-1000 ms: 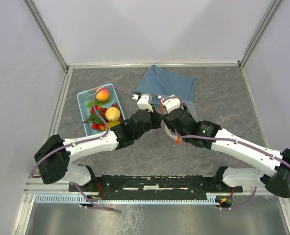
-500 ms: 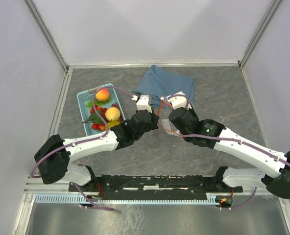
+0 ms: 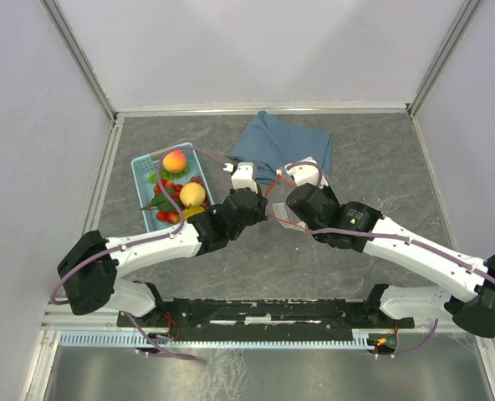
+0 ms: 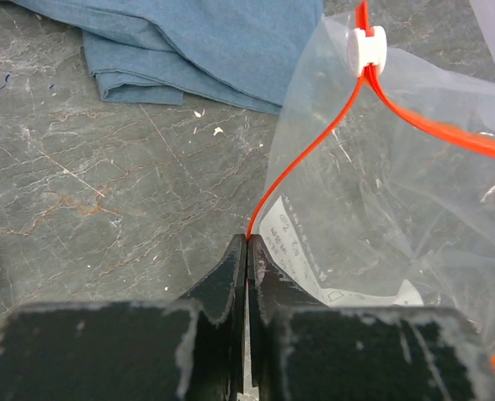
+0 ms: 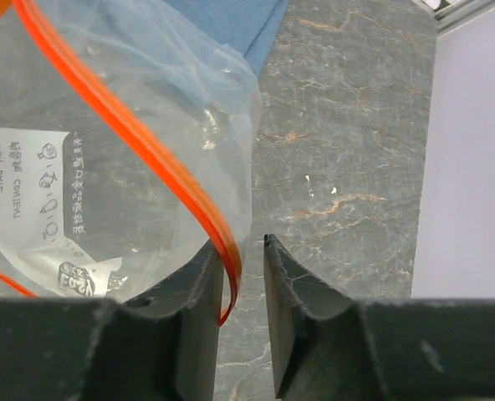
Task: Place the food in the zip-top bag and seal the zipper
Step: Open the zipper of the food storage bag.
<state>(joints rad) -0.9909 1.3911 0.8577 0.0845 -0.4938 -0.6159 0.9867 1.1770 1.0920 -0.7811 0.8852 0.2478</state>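
Note:
The clear zip-top bag (image 4: 381,192) hangs between my two grippers above the table. My left gripper (image 4: 247,242) is shut on the end of its red-orange zipper (image 4: 310,146). The white slider (image 4: 367,43) sits further along the strip. My right gripper (image 5: 241,251) is slightly open, and the other zipper end (image 5: 147,142) runs between its jaws against the left finger. From above, both grippers meet at the table's middle, left (image 3: 267,205) and right (image 3: 283,217). The food lies in the light blue basket (image 3: 139,180): a peach, a yellow fruit, strawberries (image 3: 165,215), green pieces.
A folded blue cloth (image 3: 281,142) lies behind the grippers, also in the left wrist view (image 4: 206,42). The basket stands behind the left arm. White enclosure walls stand on three sides of the grey marbled table.
My right gripper has moved a little up and away from the left one. The left gripper has kept its hold and barely moved.

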